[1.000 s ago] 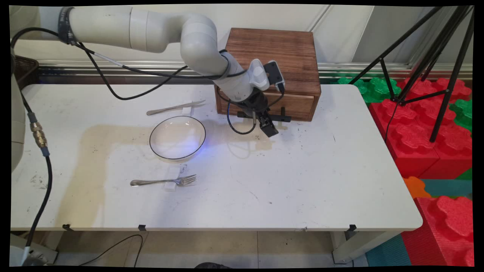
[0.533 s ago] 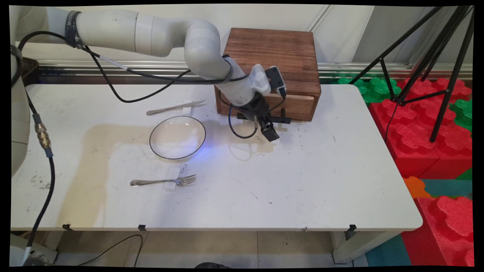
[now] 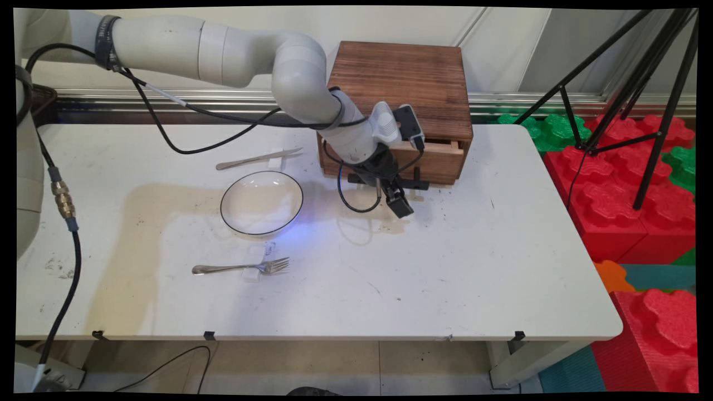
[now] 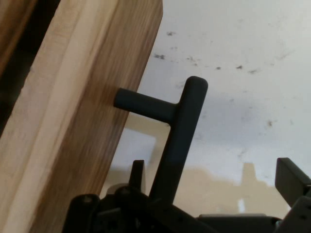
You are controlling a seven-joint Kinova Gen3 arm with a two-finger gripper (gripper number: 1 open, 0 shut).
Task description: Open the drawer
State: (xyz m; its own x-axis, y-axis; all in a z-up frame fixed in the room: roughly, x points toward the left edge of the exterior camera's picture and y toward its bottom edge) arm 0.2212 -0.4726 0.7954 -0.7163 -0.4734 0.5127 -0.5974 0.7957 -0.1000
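- The gripper [image 3: 399,199] has its fingers spread around the black drawer handle [image 4: 181,130], not clamped on it.
- The drawer [image 3: 440,159] sits slightly pulled out of the wooden box [image 3: 406,83].
- A bowl [image 3: 262,203], knife [image 3: 259,159] and fork [image 3: 242,268] lie to the picture's left on the white table [image 3: 473,267].

My white arm [image 3: 223,47] reaches in from the upper left, bends at a rounded elbow [image 3: 298,69] and slopes down to the right. Black cables [image 3: 184,142] hang in loops beneath it. My wrist [image 3: 356,136] tilts downward, my black gripper [image 3: 396,196] pointing low toward the table [image 3: 473,267]. In the hand view, my fingers [image 4: 291,179] stand parted on either side of a dark bar [image 4: 182,131].
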